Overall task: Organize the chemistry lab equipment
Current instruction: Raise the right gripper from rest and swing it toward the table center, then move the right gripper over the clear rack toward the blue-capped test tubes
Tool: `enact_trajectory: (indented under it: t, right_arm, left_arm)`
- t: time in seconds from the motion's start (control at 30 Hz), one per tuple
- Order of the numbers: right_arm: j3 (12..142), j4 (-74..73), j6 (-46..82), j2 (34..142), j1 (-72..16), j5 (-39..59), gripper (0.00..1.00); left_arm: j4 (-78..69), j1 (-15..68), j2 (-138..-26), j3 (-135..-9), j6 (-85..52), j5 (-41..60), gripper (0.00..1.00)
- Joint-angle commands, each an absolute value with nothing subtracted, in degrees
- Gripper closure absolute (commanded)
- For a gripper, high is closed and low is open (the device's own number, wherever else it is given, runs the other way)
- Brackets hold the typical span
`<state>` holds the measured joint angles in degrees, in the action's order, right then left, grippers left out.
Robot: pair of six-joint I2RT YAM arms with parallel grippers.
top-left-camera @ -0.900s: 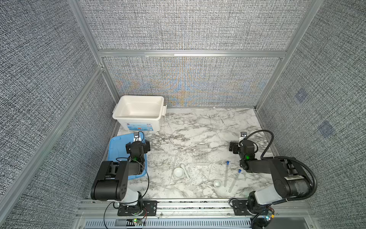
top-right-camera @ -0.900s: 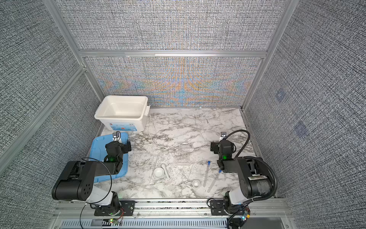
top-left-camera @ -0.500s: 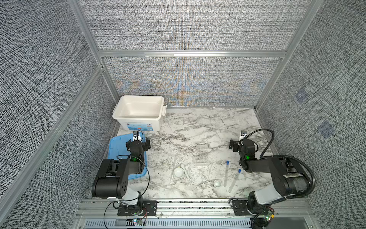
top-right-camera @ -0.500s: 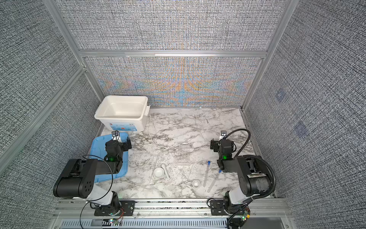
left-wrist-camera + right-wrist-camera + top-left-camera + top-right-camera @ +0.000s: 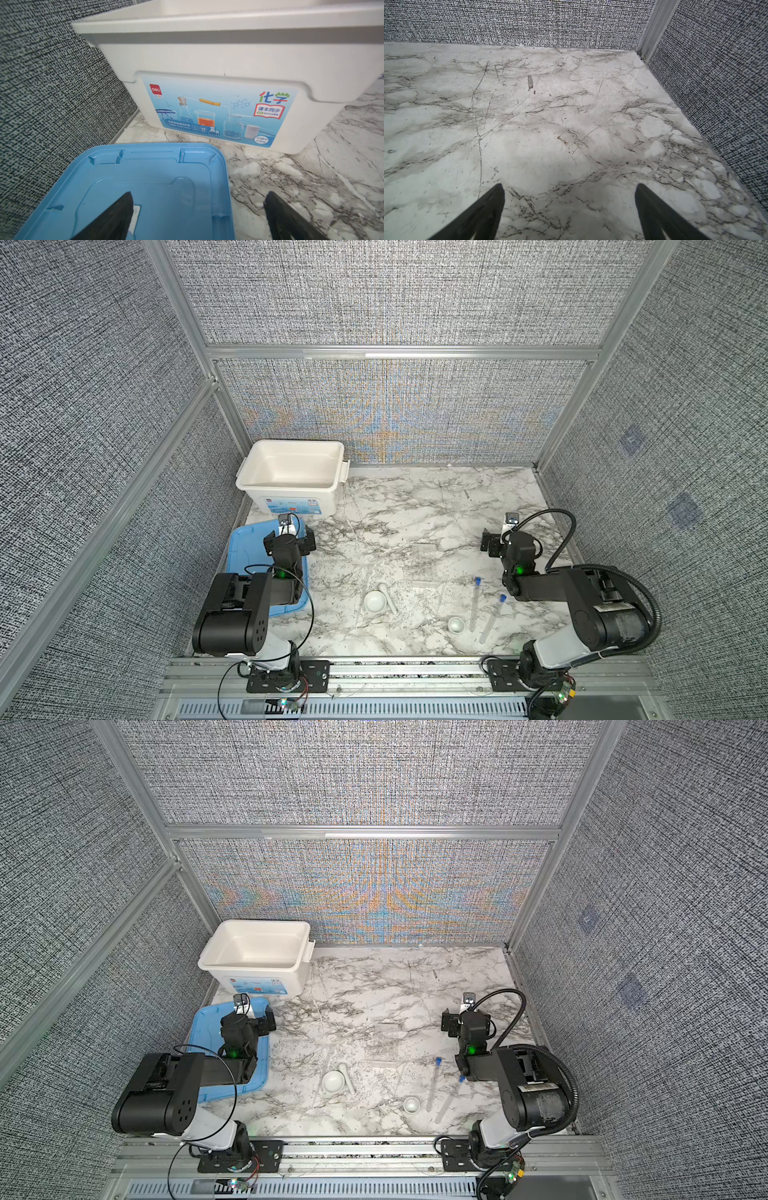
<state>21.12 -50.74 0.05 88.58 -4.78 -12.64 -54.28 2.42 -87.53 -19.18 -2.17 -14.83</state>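
The marble tabletop (image 5: 415,506) carried everything. At its back left corner stood the open white tub (image 5: 257,495), with the flat blue lid (image 5: 245,547) lying just in front of it. The left pincer (image 5: 198,195) hovered over the lid's edge, spread wide and holding nothing. The right pincer (image 5: 569,185) hung above bare marble near the right wall, equally spread and empty.

The lab equipment lay loose along the front, well apart from the tub. The mortar bowl (image 5: 374,600) sat front and centre with the pestle (image 5: 388,601) lying close against it. Both looked hard, glazed and slippery, and likely to chip, so the bowl was best pinched across its rim wall. To the right, two blue-capped tubes (image 5: 474,605) lay flat. They seemed light and apt to roll, so mid-length was the safest hold. The small dish (image 5: 456,624) sat just beside them. The thin clear rods (image 5: 360,601) were barely visible, probably brittle, and best taken gently across the middle.
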Motion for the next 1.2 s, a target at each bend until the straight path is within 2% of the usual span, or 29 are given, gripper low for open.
enact_trajectory:
  t: [0.0,0.13,0.23,0.33,0.37,0.47,0.63,0.73,0.83,0.9,1.0,1.17]
  right_arm:
    - [21.36,-52.37,-0.09,88.59,-4.75,-12.66,0.01]
    - [20.93,-52.84,0.0,88.5,-4.71,-12.5,0.01]
    - [19.0,-54.72,-0.11,86.2,-4.81,-12.39,0.01]
    - [17.75,-50.34,-0.09,78.39,-4.94,-13.89,0.01]
    - [17.95,-47.09,-0.16,74.58,-5.01,-14.01,0.01]
    - [21.91,-32.73,6.05,64.9,-4.93,-16.28,0.01]
    - [33.88,-5.09,25.43,57.56,-4.8,-16.14,0.01]
    - [38.34,2.38,27.64,56.04,-4.22,-4.63,0.01]
    - [41.11,8.28,29.19,55.72,-4.22,1.16,0.01]
    - [43.07,13.45,30.26,56.35,-5.13,3.05,0.01]
    - [46.35,20.84,28.86,59.23,-10.27,5.07,0.01]
    - [52.54,32.87,26.57,64.78,-25.25,-1.83,0.01]
  left_arm:
    - [-55.88,2.29,-87.54,-19.3,-2.72,-14.32,0.01]
    - [-56.15,2.29,-87.56,-19.15,-2.64,-14.41,0.01]
    - [-58.93,2.37,-86.39,-17.43,-3.73,-18.04,0.01]
    - [-61.26,2.84,-82.85,-14.83,0.23,-12.71,0.01]
    - [-60.27,4.18,-80.66,-14.52,1.3,-14.4,0.01]
    - [-43.38,4.84,-70.57,-18.01,-1.31,-17.43,0.01]
    - [-16.56,4.84,-57.63,-27.31,-6.45,-12.84,0.01]
    - [-1.16,4.83,-50.85,-33.77,-12.62,-12.66,0.01]
    - [11.48,4.77,-45.44,-39.83,-19.8,-10.92,0.01]
    - [19.3,4.69,-42.47,-43.66,-20.97,-2.64,0.01]
    - [20.96,4.7,-37.13,-43.39,-21.98,5.67,0.01]
    - [29.05,4.73,-35.34,-44.71,-21.97,9.49,0.01]
